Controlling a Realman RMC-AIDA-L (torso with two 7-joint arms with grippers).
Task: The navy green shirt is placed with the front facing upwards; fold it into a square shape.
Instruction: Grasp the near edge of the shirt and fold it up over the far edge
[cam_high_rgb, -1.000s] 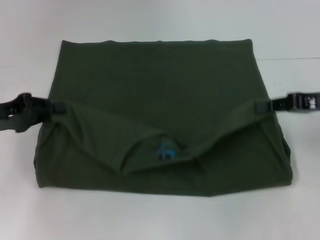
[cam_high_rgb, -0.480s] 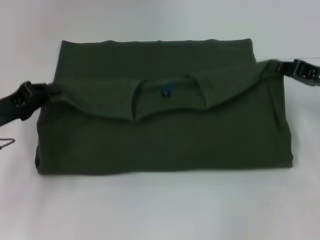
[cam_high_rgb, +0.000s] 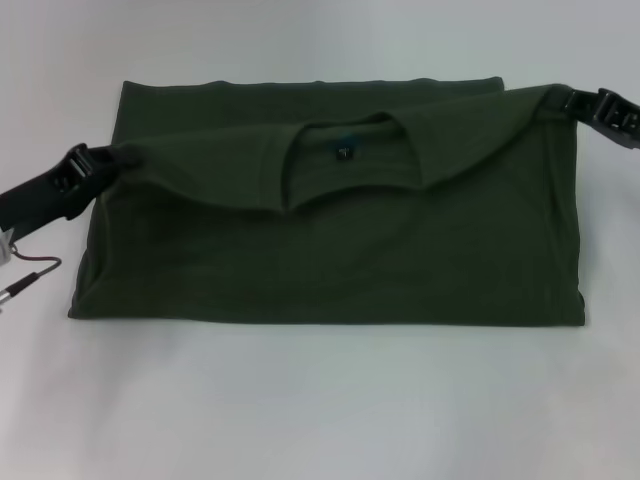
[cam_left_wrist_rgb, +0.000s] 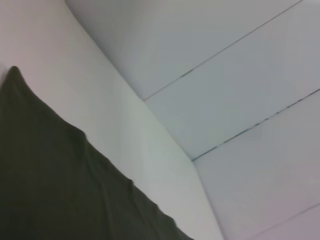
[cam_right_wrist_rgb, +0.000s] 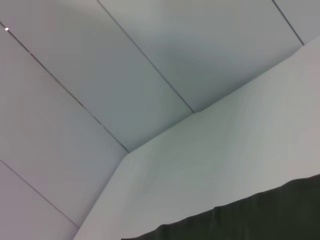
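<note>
White table (cam_high_rgb: 320, 410) under everything. Your left gripper (cam_high_rgb: 103, 160) pinches the shirt (cam_high_rgb: 330, 250) at its left fold corner; your right gripper (cam_high_rgb: 562, 100) pinches the right corner, slightly farther back. Shirt lies centre, long axis left-right, collar (cam_high_rgb: 345, 150) on the raised flap facing the far edge. Carry both corners straight away from you, right side leading.

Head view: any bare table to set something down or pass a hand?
Bare table in front of the navy green shirt, and behind its far edge. Crowded at both side edges: left gripper and right gripper each hold a corner; the left arm's cable hangs at the left.
</note>
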